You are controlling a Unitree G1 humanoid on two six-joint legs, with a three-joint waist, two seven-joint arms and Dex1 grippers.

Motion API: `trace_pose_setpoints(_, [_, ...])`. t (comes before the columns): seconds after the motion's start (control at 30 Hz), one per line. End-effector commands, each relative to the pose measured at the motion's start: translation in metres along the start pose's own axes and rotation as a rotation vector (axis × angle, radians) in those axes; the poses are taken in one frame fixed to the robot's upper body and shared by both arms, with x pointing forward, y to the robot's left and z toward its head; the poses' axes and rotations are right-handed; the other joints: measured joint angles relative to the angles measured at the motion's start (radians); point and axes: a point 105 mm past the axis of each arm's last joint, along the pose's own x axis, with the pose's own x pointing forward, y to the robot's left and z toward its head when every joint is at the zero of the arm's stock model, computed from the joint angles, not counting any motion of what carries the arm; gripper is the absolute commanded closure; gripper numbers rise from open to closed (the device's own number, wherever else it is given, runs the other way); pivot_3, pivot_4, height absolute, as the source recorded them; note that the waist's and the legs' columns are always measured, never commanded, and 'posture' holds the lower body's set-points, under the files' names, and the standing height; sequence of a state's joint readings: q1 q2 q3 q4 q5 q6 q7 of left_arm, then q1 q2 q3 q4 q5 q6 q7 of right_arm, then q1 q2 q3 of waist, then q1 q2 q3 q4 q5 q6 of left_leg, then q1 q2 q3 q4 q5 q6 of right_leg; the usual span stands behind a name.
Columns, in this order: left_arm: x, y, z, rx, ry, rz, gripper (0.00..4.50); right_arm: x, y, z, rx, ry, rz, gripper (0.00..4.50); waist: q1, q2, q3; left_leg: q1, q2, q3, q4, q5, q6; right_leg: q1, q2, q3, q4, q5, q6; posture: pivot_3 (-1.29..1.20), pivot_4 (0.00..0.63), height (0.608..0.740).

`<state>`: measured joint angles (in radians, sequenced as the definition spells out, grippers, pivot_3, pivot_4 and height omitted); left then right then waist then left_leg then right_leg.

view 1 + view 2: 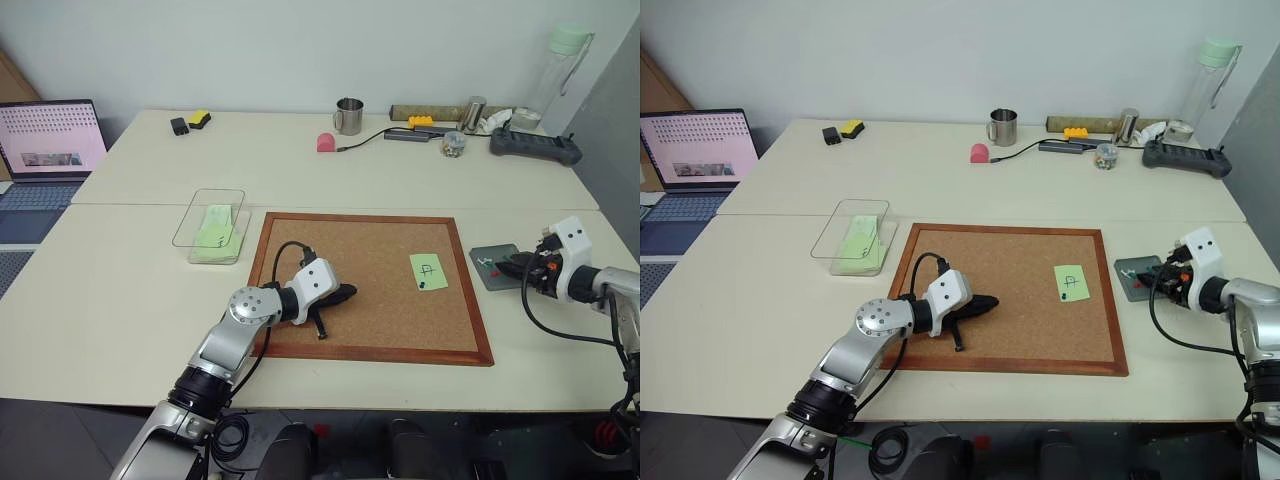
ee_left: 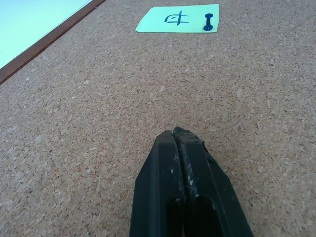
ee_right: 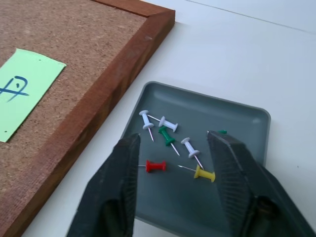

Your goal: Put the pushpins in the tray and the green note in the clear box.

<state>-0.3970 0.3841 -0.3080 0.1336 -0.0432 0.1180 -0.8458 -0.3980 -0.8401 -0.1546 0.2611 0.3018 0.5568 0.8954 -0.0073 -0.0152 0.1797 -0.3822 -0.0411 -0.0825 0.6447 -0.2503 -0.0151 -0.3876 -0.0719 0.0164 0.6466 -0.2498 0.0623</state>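
Note:
The green note (image 1: 428,271) lies on the cork board (image 1: 370,250), near its right side, with a dark blue pushpin (image 2: 208,22) stuck in its edge. My left gripper (image 1: 345,293) rests shut on the board's left half, pointing toward the note. Right of the board sits the grey tray (image 3: 237,111) holding several pushpins: white (image 3: 168,123), green (image 3: 166,135), red (image 3: 156,166) and yellow (image 3: 204,174). My right gripper (image 3: 173,143) hovers open just above the tray, nothing between its fingers. The clear box (image 1: 212,225) stands left of the board with light-green paper inside.
A laptop (image 1: 52,138) sits at the far left. Along the back of the table are a metal mug (image 1: 348,116), a pink object (image 1: 326,142), a power strip (image 1: 535,146) and a tall bottle (image 1: 560,70).

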Motion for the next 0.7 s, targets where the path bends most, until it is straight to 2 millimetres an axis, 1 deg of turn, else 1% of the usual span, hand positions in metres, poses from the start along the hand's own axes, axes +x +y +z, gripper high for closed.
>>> trace_pose_setpoints(0.03, [-0.001,-0.009,-0.022,-0.031,0.079,-0.035,4.5,-0.009,0.042,0.035,-0.204,-0.078,0.207,1.53,-0.001,0.0,0.0,0.0,0.0,0.0,0.0,0.0,0.0,0.0,0.0,0.0,0.0,0.0,0.0,0.0,0.15,0.74])
trace_pose_setpoints(0.1, [-0.001,-0.009,-0.022,-0.031,0.079,-0.038,4.5,-0.004,0.064,0.037,-0.262,-0.083,0.286,1.53,-0.001,0.0,0.0,0.0,0.0,0.0,0.0,0.0,0.0,0.001,0.0,-0.001,0.0,0.0,0.0,0.0,0.15,0.74])
trace_pose_setpoints(0.2, [0.0,-0.009,-0.021,-0.028,0.078,-0.041,4.5,0.01,0.085,0.04,-0.297,-0.117,0.319,1.53,-0.002,0.0,0.0,0.001,0.001,-0.001,0.0,0.0,0.0,0.001,0.001,-0.001,0.0,0.0,0.0,0.0,0.15,0.74])
trace_pose_setpoints(0.23, [0.001,-0.009,-0.021,-0.027,0.077,-0.042,4.5,0.016,0.092,0.037,-0.298,-0.119,0.337,1.53,-0.001,0.0,0.0,0.0,0.001,-0.002,0.0,0.0,0.0,0.001,0.001,-0.001,0.0,0.0,0.0,0.0,0.15,0.74])
trace_pose_setpoints(0.37, [0.002,-0.009,-0.02,-0.025,0.074,-0.043,4.5,0.029,0.108,0.022,-0.302,-0.103,0.394,1.53,0.001,0.0,0.0,0.0,0.0,-0.002,0.0,0.0,0.0,0.001,0.0,0.0,-0.001,0.0,0.0,0.0,0.15,0.74])
trace_pose_setpoints(0.47, [0.002,-0.008,-0.02,-0.023,0.073,-0.043,4.5,0.036,0.111,0.02,-0.284,-0.114,0.397,1.53,0.002,0.0,0.0,0.0,0.0,-0.003,0.0,0.0,0.0,0.0,0.0,-0.001,-0.001,0.0,0.0,0.0,0.15,0.74])
trace_pose_setpoints(0.57, [0.002,-0.008,-0.02,-0.022,0.074,-0.045,4.5,0.041,0.108,0.018,-0.26,-0.125,0.386,1.53,0.003,0.0,0.0,0.0,0.0,-0.003,0.0,0.0,0.0,0.0,0.0,-0.001,0.0,0.0,0.0,0.0,0.15,0.74])
trace_pose_setpoints(0.7, [0.001,-0.009,-0.02,-0.023,0.075,-0.054,4.5,0.044,0.108,0.014,-0.22,-0.132,0.398,1.53,0.002,0.0,0.0,0.0,0.0,-0.003,0.0,0.0,0.0,0.0,0.0,0.0,-0.001,0.0,0.0,0.0,0.15,0.74])
